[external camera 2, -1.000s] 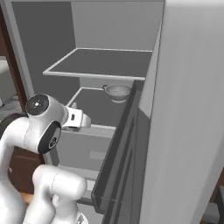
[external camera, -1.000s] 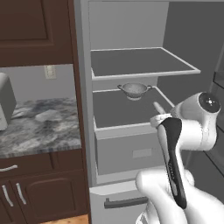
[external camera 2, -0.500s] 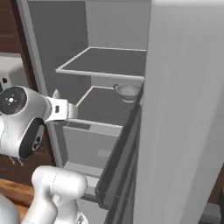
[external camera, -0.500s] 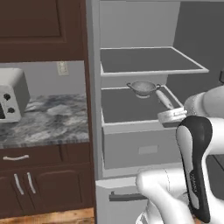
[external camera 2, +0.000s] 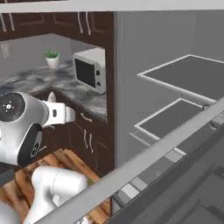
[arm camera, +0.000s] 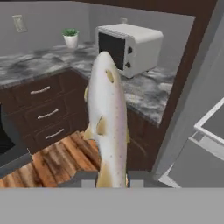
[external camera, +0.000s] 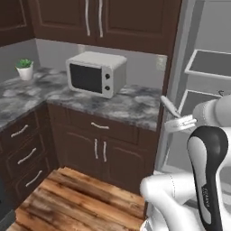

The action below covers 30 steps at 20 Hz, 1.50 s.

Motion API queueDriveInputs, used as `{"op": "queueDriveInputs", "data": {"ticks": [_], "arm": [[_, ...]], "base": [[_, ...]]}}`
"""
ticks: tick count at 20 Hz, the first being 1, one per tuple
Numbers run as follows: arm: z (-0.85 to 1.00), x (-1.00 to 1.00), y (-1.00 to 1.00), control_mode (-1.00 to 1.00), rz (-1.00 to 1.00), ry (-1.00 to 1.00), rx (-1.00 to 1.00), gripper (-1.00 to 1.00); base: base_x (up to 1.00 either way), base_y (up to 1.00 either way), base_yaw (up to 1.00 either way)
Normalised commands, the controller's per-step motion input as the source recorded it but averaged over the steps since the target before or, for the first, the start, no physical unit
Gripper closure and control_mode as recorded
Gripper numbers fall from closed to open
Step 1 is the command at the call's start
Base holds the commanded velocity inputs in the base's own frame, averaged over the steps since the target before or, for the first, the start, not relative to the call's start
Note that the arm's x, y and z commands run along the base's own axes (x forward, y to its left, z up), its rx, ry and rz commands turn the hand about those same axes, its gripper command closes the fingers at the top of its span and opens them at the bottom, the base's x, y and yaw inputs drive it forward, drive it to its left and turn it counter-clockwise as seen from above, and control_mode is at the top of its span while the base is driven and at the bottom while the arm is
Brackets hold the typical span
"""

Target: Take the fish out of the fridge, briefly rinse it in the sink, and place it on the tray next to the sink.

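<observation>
A slim silvery-white fish (arm camera: pixel 107 113) stands upright between my gripper's (arm camera: pixel 112 180) dark fingers, and the gripper is shut on its tail end. In the left base view the fish (external camera: pixel 167 104) sticks up and to the left from the gripper (external camera: pixel 174 119), just outside the open fridge (external camera: pixel 208 85). In the right base view the fish's tip (external camera 2: pixel 51 97) shows above the white hand. The fridge's grey shelves (external camera 2: pixel 177 114) lie to the right. The sink and the tray are out of view.
A white microwave (external camera: pixel 94 72) sits on a marbled counter (external camera: pixel 113 101) over dark wood cabinets (external camera: pixel 97 151). A small potted plant (external camera: pixel 25 68) stands at the counter's far left. The open fridge door (external camera 2: pixel 144 175) crosses the right base view. The floor (external camera: pixel 76 198) is wood planks.
The whole picture has swung left as the base moved: the fridge has slid to the right edge, and the counter and microwave have come into view. The gripper still holds the fish, now outside the fridge.
</observation>
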Motion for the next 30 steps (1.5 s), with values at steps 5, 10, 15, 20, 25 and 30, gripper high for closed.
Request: {"op": "queueDriveInputs", "data": {"ticks": [5,10,15,20,25,30], "arm": [[0.00,0.00,0.00,1.00,0.00,0.00,0.00,1.00],[0.00,0.00,0.00,1.00,0.00,0.00,0.00,1.00],[0.00,0.00,0.00,1.00,0.00,0.00,0.00,1.00],[0.00,0.00,0.00,1.00,0.00,0.00,0.00,1.00],[0.00,0.00,0.00,1.00,0.00,0.00,0.00,1.00],[0.00,0.00,0.00,1.00,0.00,0.00,0.00,1.00]], "base": [[-0.16,0.26,0.91],[0.00,0.21,0.87],[0.35,0.41,0.64],[0.51,0.57,0.53],[-0.03,0.13,0.87],[-0.14,0.00,0.99]]}}
